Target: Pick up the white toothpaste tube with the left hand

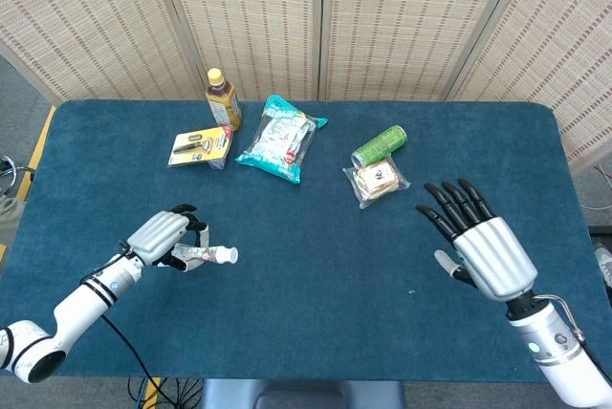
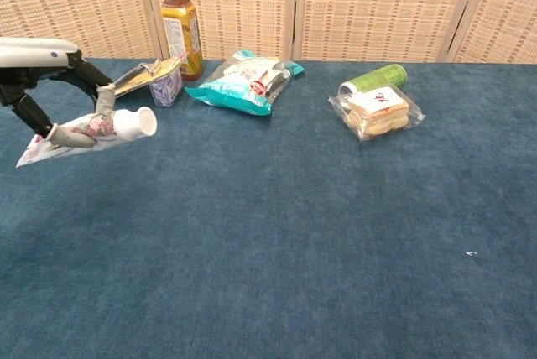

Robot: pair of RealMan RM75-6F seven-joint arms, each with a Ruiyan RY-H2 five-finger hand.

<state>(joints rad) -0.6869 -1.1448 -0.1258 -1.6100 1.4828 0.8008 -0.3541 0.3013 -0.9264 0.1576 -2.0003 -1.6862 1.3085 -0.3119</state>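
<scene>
The left hand is gripping the white toothpaste tube clear of the table, so the pickup looks essentially done, while the right hand is hovering open-fingered, holding nothing.

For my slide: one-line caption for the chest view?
Left hand holds the toothpaste tube above the table, cap pointing right.

I work in a staged test room: a table with blue carpet cover, woven folding screens at 12 o'clock.
</scene>
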